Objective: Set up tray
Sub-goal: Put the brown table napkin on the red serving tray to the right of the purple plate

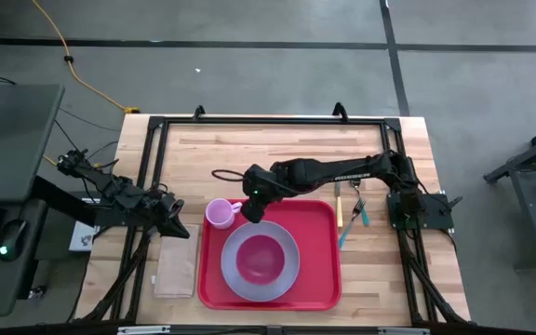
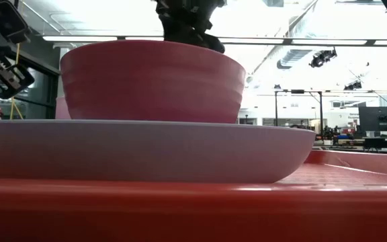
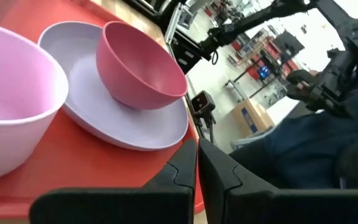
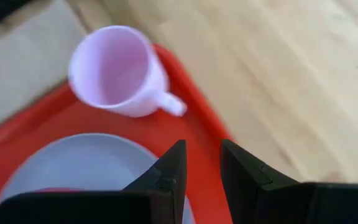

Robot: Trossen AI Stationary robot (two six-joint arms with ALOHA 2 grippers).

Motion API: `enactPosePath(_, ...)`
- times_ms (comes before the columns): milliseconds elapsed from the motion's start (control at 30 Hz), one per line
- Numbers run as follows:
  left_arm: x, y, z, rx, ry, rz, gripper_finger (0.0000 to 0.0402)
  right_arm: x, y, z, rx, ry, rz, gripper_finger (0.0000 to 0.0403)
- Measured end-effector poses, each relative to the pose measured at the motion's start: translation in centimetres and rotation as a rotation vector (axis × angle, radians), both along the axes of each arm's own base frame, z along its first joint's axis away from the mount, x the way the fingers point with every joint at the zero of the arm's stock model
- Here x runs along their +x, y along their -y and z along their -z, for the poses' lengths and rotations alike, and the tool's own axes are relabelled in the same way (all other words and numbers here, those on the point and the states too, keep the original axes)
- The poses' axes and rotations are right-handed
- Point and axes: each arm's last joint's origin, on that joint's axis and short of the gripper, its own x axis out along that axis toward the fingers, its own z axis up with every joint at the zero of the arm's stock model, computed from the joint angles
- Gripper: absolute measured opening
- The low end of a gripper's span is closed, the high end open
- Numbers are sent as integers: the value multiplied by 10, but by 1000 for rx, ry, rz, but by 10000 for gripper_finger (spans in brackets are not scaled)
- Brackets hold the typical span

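Note:
The red tray [image 1: 322, 223] lies in the middle of the table near its near edge. A lavender plate [image 1: 291, 244] rests on it, and a pink bowl [image 1: 261, 261] stands in the plate. A pale pink mug [image 1: 220, 213] stands upright at the tray's far left corner, handle [image 4: 169, 106] toward the right gripper. My right gripper [image 4: 202, 163] hovers above the tray just right of the mug, fingers slightly open and holding nothing. My left gripper [image 3: 197, 163] is shut and waits at the tray's left, beyond the far end of the tan napkin [image 1: 175, 267].
A tan napkin lies flat on the wood left of the tray. Utensils [image 1: 352, 210] lie on the table right of the tray's far right corner. Bare wood stretches along the table's far side. A black frame rail [image 1: 268, 119] borders the table.

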Motion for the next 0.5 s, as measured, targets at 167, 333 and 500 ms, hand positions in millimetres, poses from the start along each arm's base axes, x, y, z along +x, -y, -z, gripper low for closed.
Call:
enactPosePath(167, 0, 0, 0, -38, -21, -11, 44, -10, 0, -10, -108, -39, 32, 74)
enactPosePath(333, 0, 0, 0, -38, -22, -11, 44, -29, -1, -41, -162, 13, 51, 74)
enactPosePath(500, 0, 0, 0, -38, -22, -11, 44, -56, -1, -74, -215, 57, 80, 74)
